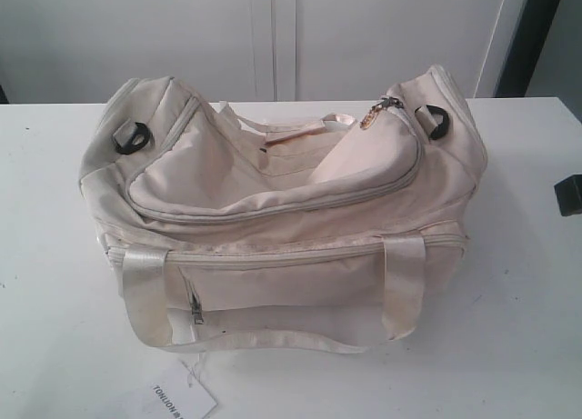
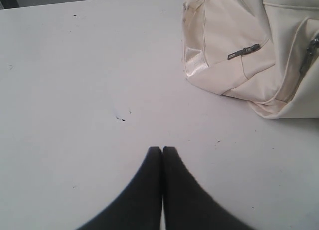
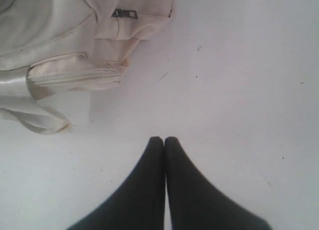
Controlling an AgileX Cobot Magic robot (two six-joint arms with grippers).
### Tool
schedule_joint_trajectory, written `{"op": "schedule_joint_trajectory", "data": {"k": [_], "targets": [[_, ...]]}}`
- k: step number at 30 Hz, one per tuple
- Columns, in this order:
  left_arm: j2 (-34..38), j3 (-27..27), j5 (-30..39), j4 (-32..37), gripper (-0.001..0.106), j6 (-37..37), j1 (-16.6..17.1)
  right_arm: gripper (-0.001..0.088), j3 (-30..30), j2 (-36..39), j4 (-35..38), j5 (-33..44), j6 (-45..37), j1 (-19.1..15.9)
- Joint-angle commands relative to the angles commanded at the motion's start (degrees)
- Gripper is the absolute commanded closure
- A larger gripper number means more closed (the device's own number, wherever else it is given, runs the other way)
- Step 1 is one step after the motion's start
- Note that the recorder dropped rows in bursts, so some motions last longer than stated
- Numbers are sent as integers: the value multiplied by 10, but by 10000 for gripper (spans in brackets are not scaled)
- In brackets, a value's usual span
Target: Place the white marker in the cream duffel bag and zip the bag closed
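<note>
The cream duffel bag (image 1: 282, 219) lies in the middle of the white table, front pocket toward the camera. Its curved top zipper looks drawn shut along the visible length, with the gold ring pull (image 1: 370, 119) at the right end. The white marker shows in no view. My left gripper (image 2: 162, 149) is shut and holds nothing, hovering over bare table with one end of the bag (image 2: 239, 45) off to the side. My right gripper (image 3: 164, 139) is also shut and holds nothing, apart from the bag's other end (image 3: 75, 35) and a strap loop (image 3: 40, 121).
A white paper tag (image 1: 177, 403) with print lies at the table's front edge below the bag. A dark block (image 1: 569, 196) shows at the right edge of the exterior view. White cabinet panels (image 1: 273, 37) stand behind the table (image 1: 55, 346).
</note>
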Motion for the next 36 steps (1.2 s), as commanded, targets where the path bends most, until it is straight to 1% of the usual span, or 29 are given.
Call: {"op": "schedule_joint_trajectory", "data": {"k": [8,15,30,36], "targets": [[0,0,0,0,1053,0,0,868,3,-70,0,1,0,0],[0,0,0,0,1053,0,0,868,3,-113,0,1,0,0],[0,0,0,0,1053,0,0,868,3,-188,0,2,0,0],[0,0,0,0,1053,0,0,868,3,-206,0,2,0,0]]}}
